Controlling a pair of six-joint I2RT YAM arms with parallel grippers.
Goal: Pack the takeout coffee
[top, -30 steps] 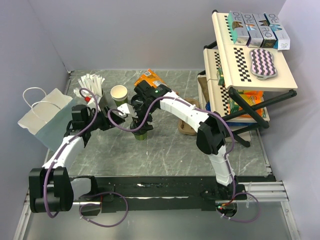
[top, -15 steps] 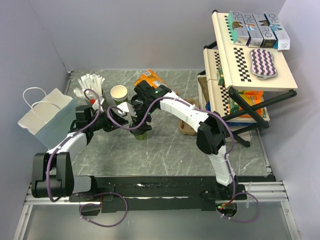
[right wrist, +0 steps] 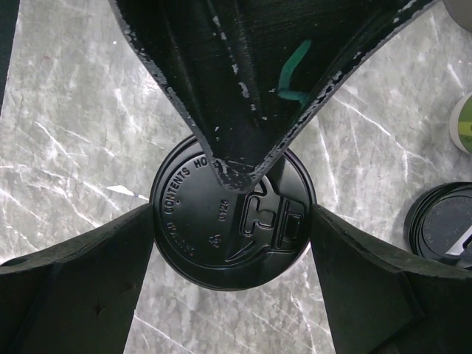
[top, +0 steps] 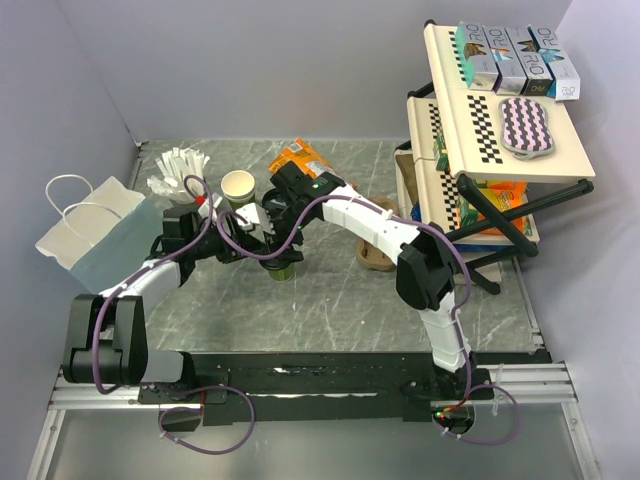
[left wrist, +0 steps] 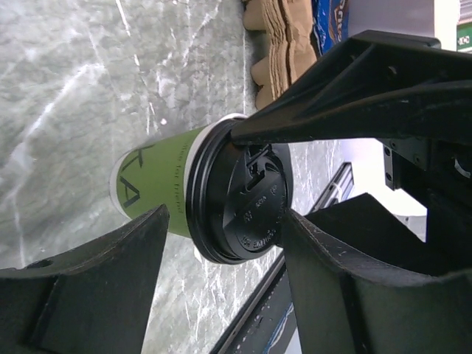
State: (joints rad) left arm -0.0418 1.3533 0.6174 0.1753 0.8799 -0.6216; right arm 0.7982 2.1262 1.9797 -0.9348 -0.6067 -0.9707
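Observation:
The takeout coffee [top: 283, 268], a green-banded paper cup with a black lid [right wrist: 232, 214], stands upright on the marble table near the middle. My right gripper [right wrist: 232, 219] reaches down from above, and its fingers [right wrist: 125, 251] press on opposite edges of the lid. In the top view this right gripper [top: 283, 250] hides most of the cup. My left gripper [top: 250, 240] comes in from the left, turned on its side. It stands open, and the cup [left wrist: 158, 188] lies at its fingertips [left wrist: 151, 236]. One finger reaches over the top of the lid [left wrist: 243, 203].
A lidless white-and-green cup [top: 238, 186] and a grey cup of white sticks [top: 180, 170] stand behind the left gripper. A paper bag [top: 95, 235] lies at far left. An orange snack bag [top: 300, 158], brown cardboard carriers [top: 378, 255] and a tiered rack [top: 500, 130] fill the back right.
My left arm has swung right and forward, bringing its open gripper up to the cup. The right gripper and the cup have not moved.

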